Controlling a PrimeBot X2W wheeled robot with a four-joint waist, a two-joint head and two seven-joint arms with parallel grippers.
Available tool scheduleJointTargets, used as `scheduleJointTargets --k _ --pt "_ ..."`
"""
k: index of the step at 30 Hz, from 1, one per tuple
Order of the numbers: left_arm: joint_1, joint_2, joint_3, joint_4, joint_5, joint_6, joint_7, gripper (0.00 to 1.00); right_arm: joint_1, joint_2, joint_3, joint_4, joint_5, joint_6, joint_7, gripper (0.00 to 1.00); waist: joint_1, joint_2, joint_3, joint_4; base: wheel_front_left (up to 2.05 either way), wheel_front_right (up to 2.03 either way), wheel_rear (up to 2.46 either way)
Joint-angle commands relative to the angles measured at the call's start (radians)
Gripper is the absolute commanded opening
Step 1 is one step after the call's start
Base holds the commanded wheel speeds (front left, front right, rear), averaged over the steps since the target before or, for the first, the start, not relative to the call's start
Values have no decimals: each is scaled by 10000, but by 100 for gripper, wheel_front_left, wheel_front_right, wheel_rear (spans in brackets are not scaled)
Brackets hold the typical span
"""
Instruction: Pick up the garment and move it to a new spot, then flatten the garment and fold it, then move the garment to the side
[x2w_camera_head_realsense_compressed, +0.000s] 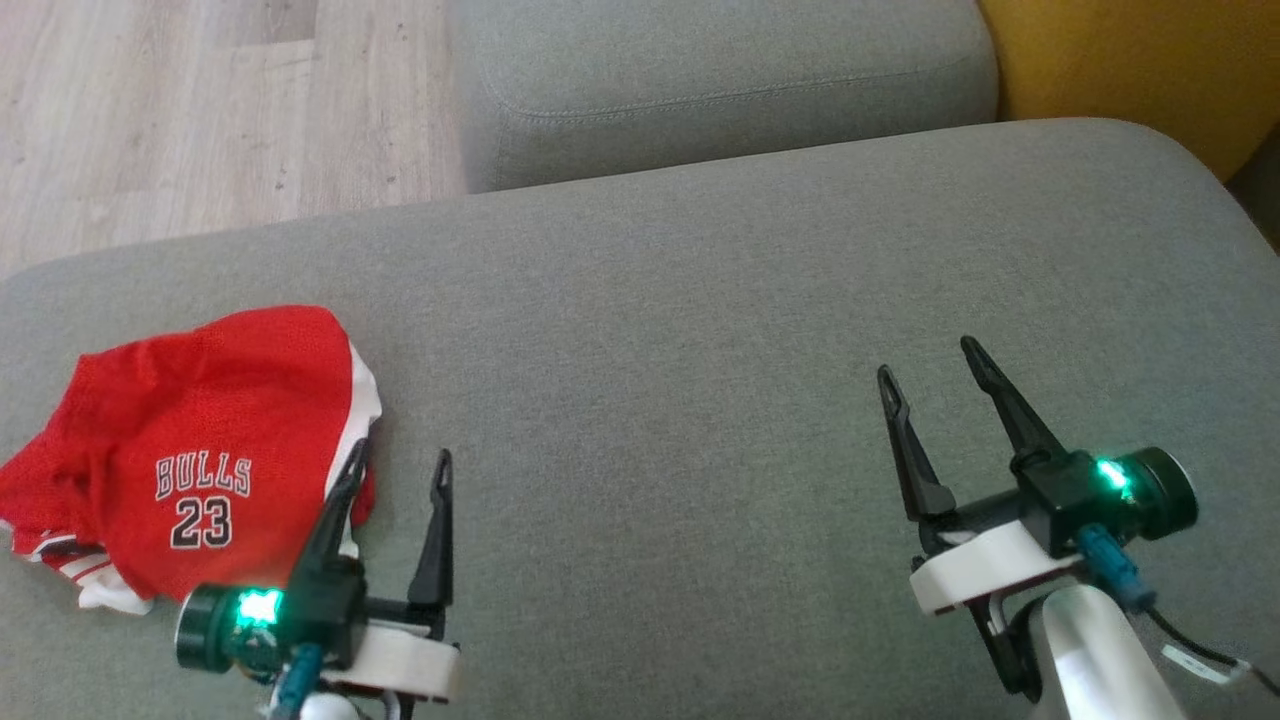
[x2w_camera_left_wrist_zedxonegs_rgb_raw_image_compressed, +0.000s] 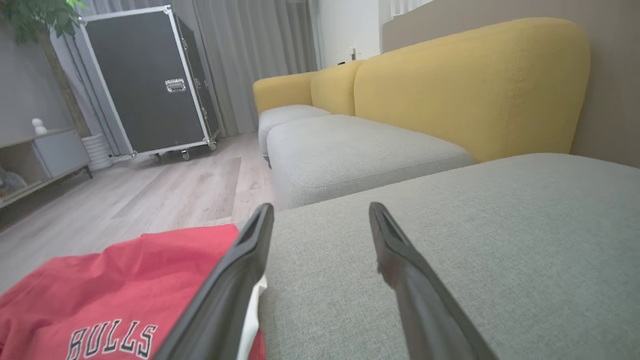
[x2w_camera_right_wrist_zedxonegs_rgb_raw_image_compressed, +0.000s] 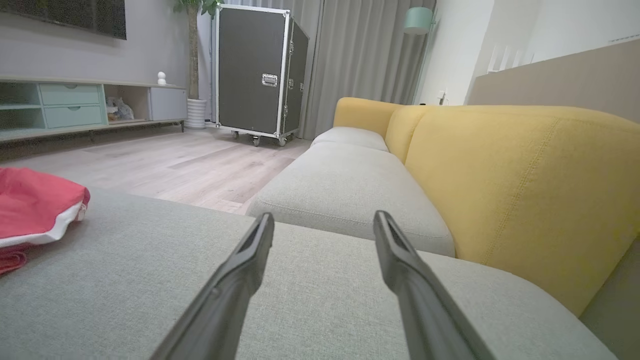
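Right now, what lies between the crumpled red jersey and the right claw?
Head view: the left gripper by the red jersey, then bare grey fabric cushion to the right gripper.

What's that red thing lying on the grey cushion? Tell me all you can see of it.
It is a red basketball garment, jersey or shorts I cannot tell, in thin sporty fabric with a white side panel and striped trim. Black, white-edged lettering reads BULLS 23. It lies crumpled, unfolded, at the left end of the grey sofa cushion. The left gripper is by its right edge, jaws open; one finger overlaps that edge, contact unclear.
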Motion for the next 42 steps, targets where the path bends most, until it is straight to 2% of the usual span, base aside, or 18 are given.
scheduleJointTargets --k 1,4,8,10,14,19,24,34,42 --pt "-555 205 193 -339 278 145 -149 100 -525 -70 268 -331 -257 -7 -136 100 0 -1 3 -4 0 0 0" --pt "-569 176 99 -437 465 293 -237 100 -526 -72 348 -346 -170 -7 -225 100 0 -1 7 -14 0 0 0" --pt "-366 -225 539 -864 -99 327 -355 100 -411 -74 246 -200 1073 -7 -343 100 0 -1 14 -18 0 0 0" --pt "-198 -452 838 -994 -405 155 -414 100 -361 -75 153 -119 1844 -7 -402 100 0 -1 18 -17 0 0 0" --pt "135 -865 1373 -999 -802 -435 -531 100 -277 -77 161 114 2525 -7 -520 100 0 -1 5 -33 0 0 0" --pt "338 -1219 1913 -541 -1331 -1325 -546 100 -191 -77 164 540 2677 -7 -534 100 0 -1 15 -40 0 0 0" --pt "306 -1374 2292 -272 -1153 -1767 -546 100 -217 -77 154 621 2688 -7 -534 100 0 -1 16 -23 0 0 0" --pt "184 -1474 2693 -76 -835 -2090 -546 100 -256 -77 160 637 2728 -7 -534 100 0 -1 -20 92 0 0 0" --pt "174 -1489 2945 152 -480 -2107 -546 100 -138 -77 593 661 2942 -7 -534 100 0 -1 -224 841 0 0 0"
